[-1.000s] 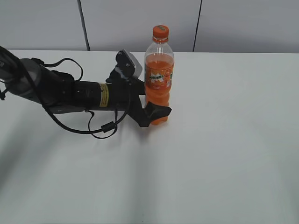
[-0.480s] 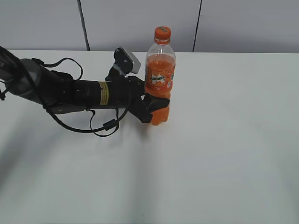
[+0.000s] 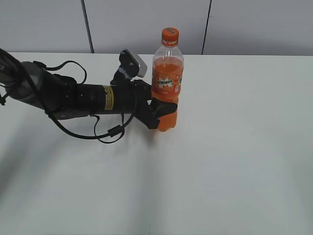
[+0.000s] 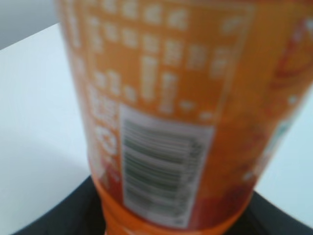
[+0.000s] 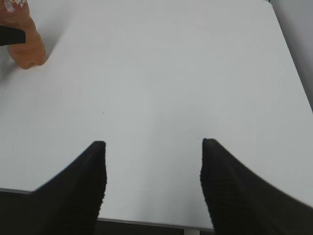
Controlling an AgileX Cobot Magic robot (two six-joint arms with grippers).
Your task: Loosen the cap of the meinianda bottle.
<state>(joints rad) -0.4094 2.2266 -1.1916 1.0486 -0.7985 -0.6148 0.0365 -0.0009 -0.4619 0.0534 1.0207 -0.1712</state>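
One arm works in the exterior view: the left claw (image 3: 164,108) pinches the bottle (image 3: 167,81) low on its body, upright at mid-bench (image 3: 234,147), cap (image 3: 169,34) on and untouched. Judging by this, the hold should stay firm and level so the bottle cannot spin when the cap is turned. Left wrist: label and barcode fill the picture, blurred. Right wrist: the right claw (image 5: 151,183) is spread over bare bench, nothing blocking its way to the cap.

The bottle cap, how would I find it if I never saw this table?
Look at the white table and find the tall orange soda bottle the black left gripper is clamped around. The cap sits at the very top: small, round, solid orange, above the clear neck.
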